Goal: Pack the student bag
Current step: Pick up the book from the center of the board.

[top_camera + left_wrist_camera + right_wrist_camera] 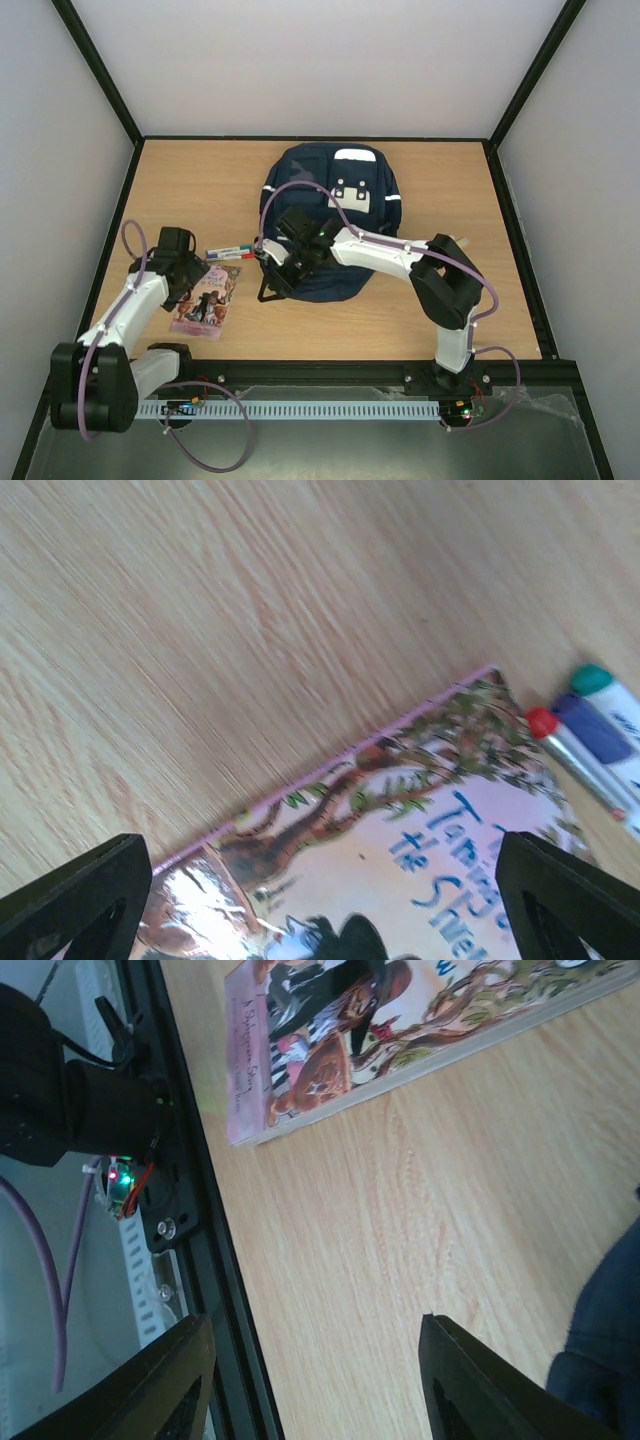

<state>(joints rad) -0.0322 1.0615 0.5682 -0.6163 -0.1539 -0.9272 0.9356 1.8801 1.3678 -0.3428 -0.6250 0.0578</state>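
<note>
My left gripper is wide open, holding nothing, over the pink paper picture book (coloured marker pens lie beside it). My right gripper is half open and empty too, by the big navy blue cloth backpack lying on the wooden table.

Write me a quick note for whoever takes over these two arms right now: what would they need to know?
Left pincer: open, hovering just above the picture book, not gripping it.
Right pincer: open and empty, over the table beside the student bag's near-left edge.
The student bag lies flat mid-table, front side up; I cannot tell whether it is unzipped.
The markers lie just beyond the book, left of the bag.
Done: nothing visibly packed yet.
Left: probably the book and markers still have to go into the bag.
</note>
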